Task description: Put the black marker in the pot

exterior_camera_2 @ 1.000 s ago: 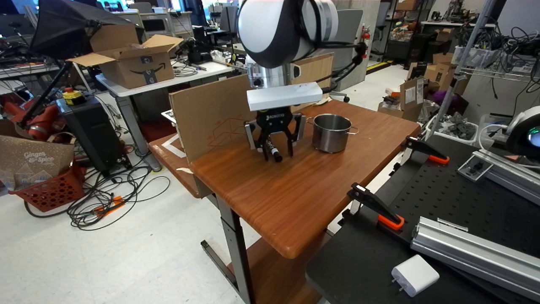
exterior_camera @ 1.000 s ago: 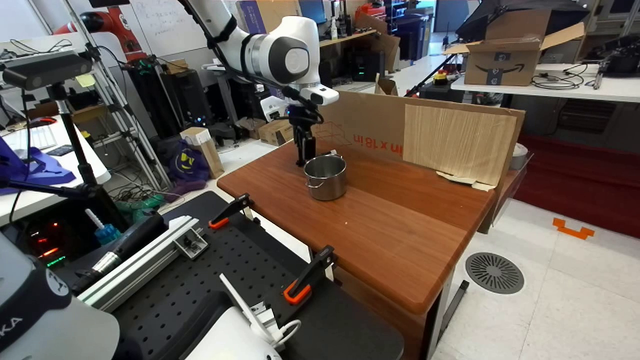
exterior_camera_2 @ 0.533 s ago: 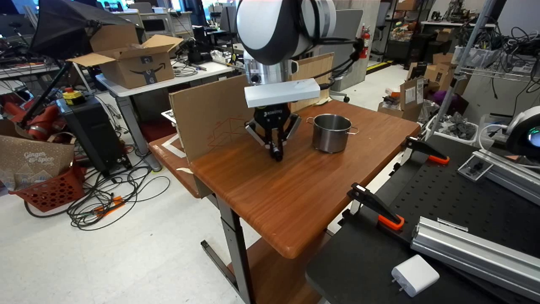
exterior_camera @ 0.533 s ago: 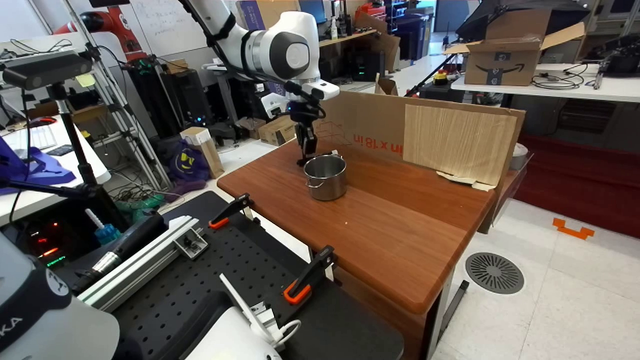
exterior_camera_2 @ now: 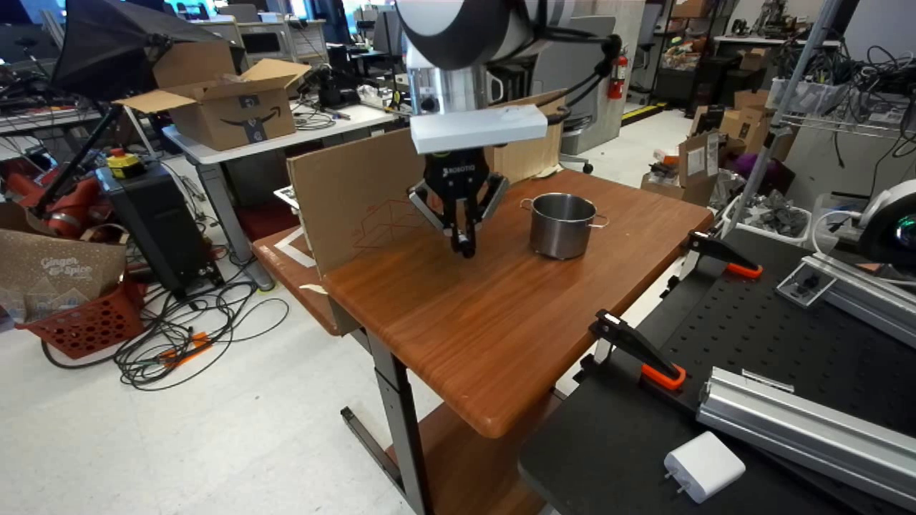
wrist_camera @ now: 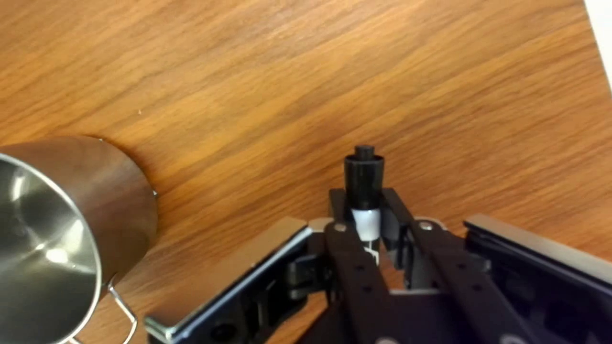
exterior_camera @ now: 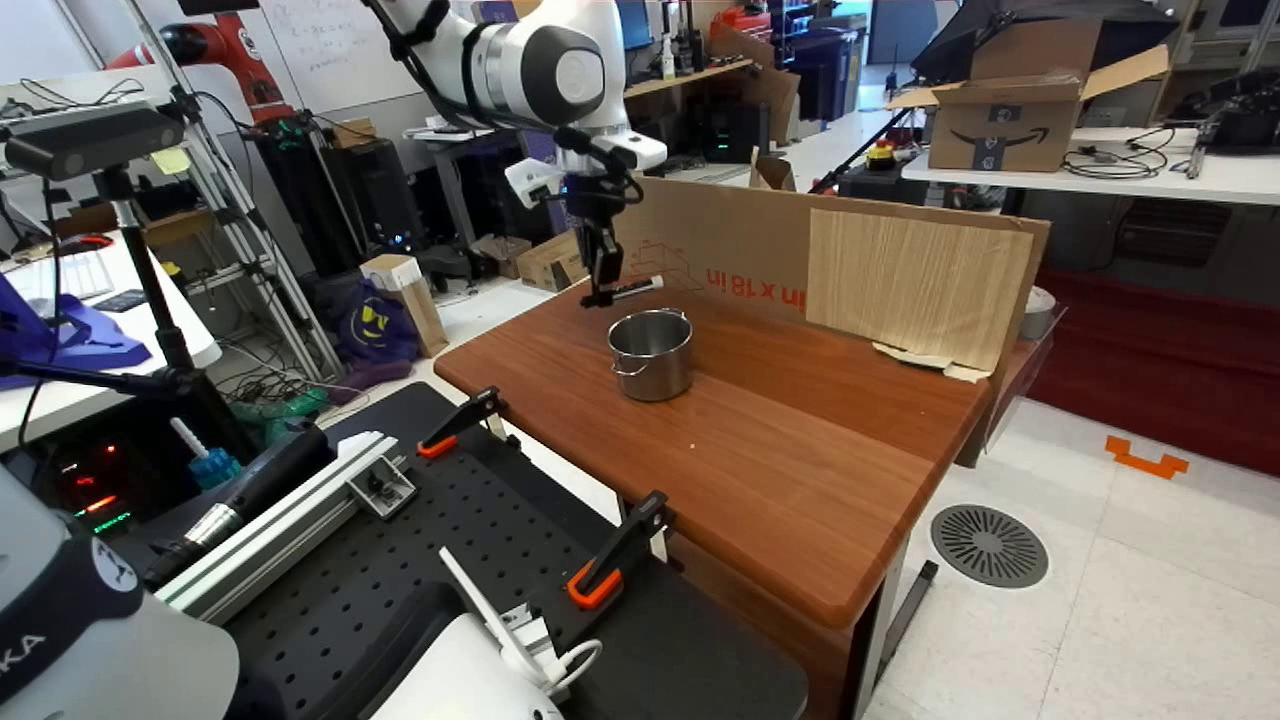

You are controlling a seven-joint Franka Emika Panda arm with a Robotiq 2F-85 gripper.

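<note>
Well, the marker [wrist_camera: 365, 200] is pinched in the pincer [exterior_camera_2: 464, 232], above the surface [exterior_camera_2: 501, 322], near but outside the pot [exterior_camera_2: 559, 237]. The pincer reads "ROBOTIQ", a package [exterior_camera_2: 61, 282] "Ginger & Spice".

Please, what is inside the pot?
The wrist view shows only shiny, reflecting metal inside the pot, partly out of frame. In both exterior views, its near wall covers part of the bottom.

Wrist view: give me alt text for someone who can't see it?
The gripper is closed on the black marker, which points toward the top of the picture. To its left, cut off by the picture's edge, a shiny metal pot stands open-topped on the wood-grain table.
</note>
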